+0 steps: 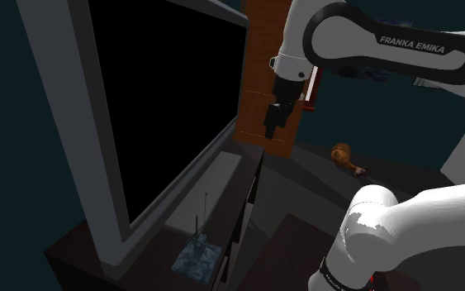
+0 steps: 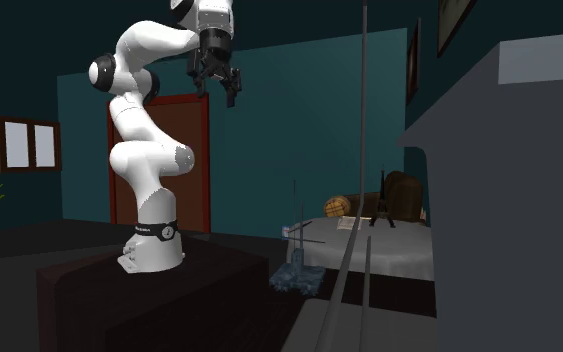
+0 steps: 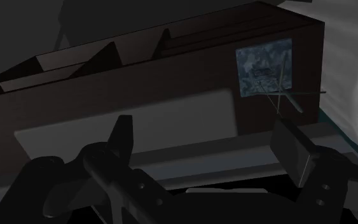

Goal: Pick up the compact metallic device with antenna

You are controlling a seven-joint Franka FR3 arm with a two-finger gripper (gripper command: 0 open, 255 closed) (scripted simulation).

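Dim teal walls ringed a dark cabinet (image 1: 67, 250). High above it, the black gripper (image 1: 273, 116) hung with fingers spread wide, holding nothing. At its seven o'clock in the shoulder view, the mottled metallic device with antenna (image 1: 197, 255) sat on the cabinet top, just beside the television (image 1: 164, 99).

We are seeing open air above the mottled grey box with thin antenna (image 1: 196, 256); the tall grey-framed black screen (image 1: 164, 99) is crowding one side.
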